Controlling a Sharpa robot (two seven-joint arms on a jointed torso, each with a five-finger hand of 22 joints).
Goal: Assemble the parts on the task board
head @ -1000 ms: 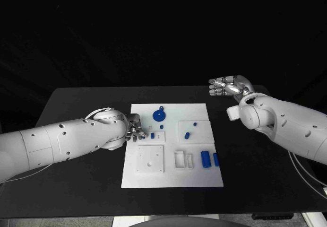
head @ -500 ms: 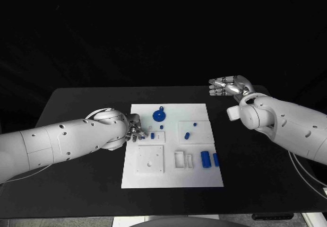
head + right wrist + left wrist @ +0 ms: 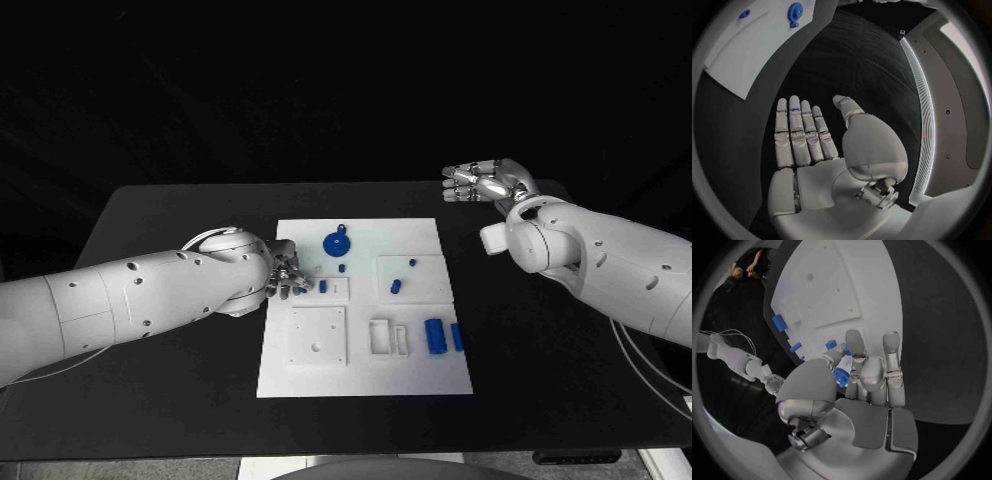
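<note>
A small blue part (image 3: 841,376) sits pinched in the fingers of the left hand (image 3: 283,277) at the left edge of the white task board (image 3: 418,232) on the black tabletop (image 3: 173,210); other blue parts (image 3: 436,336) lie on the board. Nothing has shifted over the last second; the right hand (image 3: 483,181) hovers flat and empty, well apart beyond the board's far right corner. The insertion seems paused, not yet made.

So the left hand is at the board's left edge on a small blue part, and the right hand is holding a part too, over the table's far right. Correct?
Not quite. The right hand holds nothing: the right wrist view shows its fingers straight and its palm bare, over the black table. The rest stands: the left hand is at the task board's left edge, with a small blue part between its fingers.
</note>
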